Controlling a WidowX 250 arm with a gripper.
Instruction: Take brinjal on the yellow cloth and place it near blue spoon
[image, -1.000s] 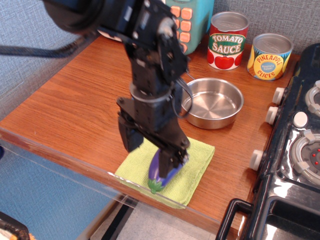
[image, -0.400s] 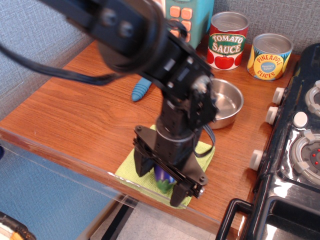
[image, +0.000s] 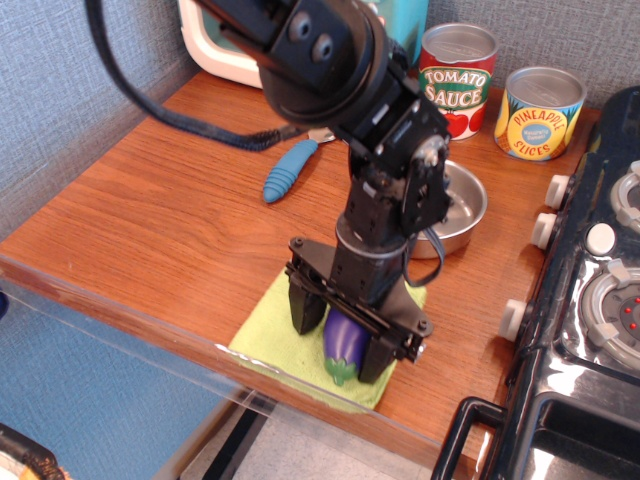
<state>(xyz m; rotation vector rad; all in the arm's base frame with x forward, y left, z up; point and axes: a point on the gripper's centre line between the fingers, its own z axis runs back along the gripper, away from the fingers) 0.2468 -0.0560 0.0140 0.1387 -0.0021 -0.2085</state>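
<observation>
The purple brinjal (image: 345, 342) lies on the yellow cloth (image: 268, 336) near the table's front edge, its green stem pointing toward the front. My gripper (image: 342, 338) reaches straight down over it. One black finger (image: 304, 312) stands on its left and the other on its right. Both stand wide apart, so the gripper is open around it. The brinjal sits low, at or just above the cloth. The blue spoon (image: 287, 172) lies on the wood further back and to the left; its metal bowl is mostly hidden behind the arm.
A steel pan (image: 462, 206) sits behind the arm on the right. A tomato sauce can (image: 456, 75) and a pineapple can (image: 540, 112) stand at the back. A black toy stove (image: 590, 300) fills the right side. A white-and-teal toy (image: 215, 50) stands back left.
The arm has swung right and lowered over the brinjal, uncovering the blue spoon. The fingers are still wide open on either side of the brinjal, and it now shows more fully between them.
</observation>
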